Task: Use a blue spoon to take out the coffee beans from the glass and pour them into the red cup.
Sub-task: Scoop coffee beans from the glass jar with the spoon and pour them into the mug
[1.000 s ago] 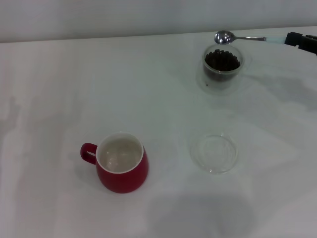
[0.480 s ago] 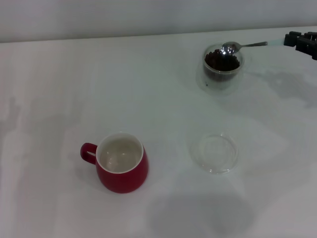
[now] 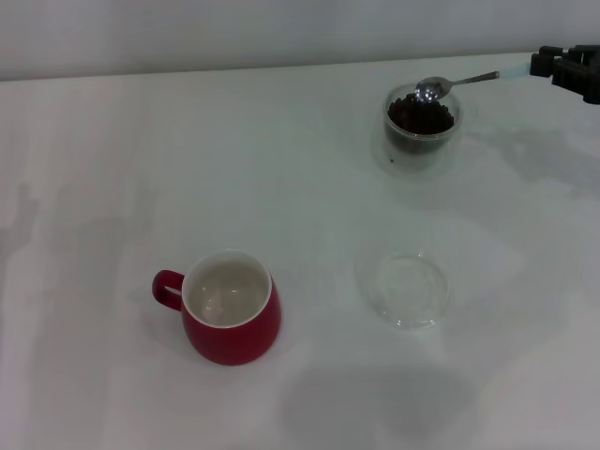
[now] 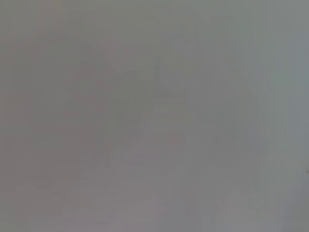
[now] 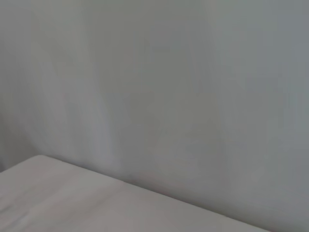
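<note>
The glass stands at the back right of the table, filled with dark coffee beans. My right gripper is at the far right edge, shut on the pale blue handle of the blue spoon. The spoon slants down, its metal bowl resting on the beans at the glass's far rim. The red cup stands at the front left, its handle to the left and its cream inside empty. The left gripper is out of view.
A flat clear round saucer lies on the white table in front of the glass, to the right of the red cup. The wrist views show only blank grey wall and a strip of white table edge.
The spoon came down from above the glass's far rim and tipped its bowl into the beans. The right gripper shifted slightly at the handle end.
</note>
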`<state>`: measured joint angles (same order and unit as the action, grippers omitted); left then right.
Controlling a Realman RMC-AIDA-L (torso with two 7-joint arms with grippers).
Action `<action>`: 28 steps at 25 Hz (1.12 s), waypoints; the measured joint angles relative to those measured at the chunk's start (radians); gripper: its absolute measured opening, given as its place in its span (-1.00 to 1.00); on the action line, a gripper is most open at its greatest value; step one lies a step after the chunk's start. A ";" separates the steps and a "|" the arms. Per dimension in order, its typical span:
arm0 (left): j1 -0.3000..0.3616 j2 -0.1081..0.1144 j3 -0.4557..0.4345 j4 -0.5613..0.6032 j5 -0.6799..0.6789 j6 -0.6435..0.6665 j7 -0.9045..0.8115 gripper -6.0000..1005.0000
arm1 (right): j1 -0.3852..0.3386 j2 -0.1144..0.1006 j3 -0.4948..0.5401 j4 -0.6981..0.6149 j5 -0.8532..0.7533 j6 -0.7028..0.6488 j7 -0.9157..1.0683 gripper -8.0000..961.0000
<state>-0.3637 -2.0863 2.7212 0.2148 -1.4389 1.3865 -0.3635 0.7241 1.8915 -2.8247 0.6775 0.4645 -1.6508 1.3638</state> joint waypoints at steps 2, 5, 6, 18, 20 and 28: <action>-0.001 0.000 0.000 0.000 0.000 -0.001 0.000 0.78 | 0.010 0.012 0.000 0.026 -0.009 -0.005 -0.013 -0.68; -0.002 0.000 0.000 0.000 0.000 -0.001 0.000 0.78 | 0.014 0.018 -0.001 0.035 -0.012 -0.003 -0.027 -0.68; -0.003 0.000 0.000 0.000 0.000 -0.001 0.000 0.78 | 0.017 0.021 -0.001 0.039 -0.015 -0.001 -0.036 -0.67; -0.006 0.002 0.000 0.000 0.000 -0.003 0.000 0.78 | 0.056 0.045 -0.001 0.049 -0.050 0.073 -0.098 -0.68; -0.006 0.002 -0.001 -0.001 -0.002 -0.003 0.000 0.78 | 0.057 0.046 -0.001 0.050 -0.050 0.078 -0.103 -0.68; -0.006 0.002 -0.005 -0.004 -0.003 -0.003 0.000 0.78 | 0.058 0.053 -0.001 0.092 -0.050 0.079 -0.109 -0.68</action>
<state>-0.3697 -2.0847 2.7167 0.2104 -1.4420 1.3831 -0.3635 0.7823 1.9447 -2.8255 0.7693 0.4140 -1.5720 1.2544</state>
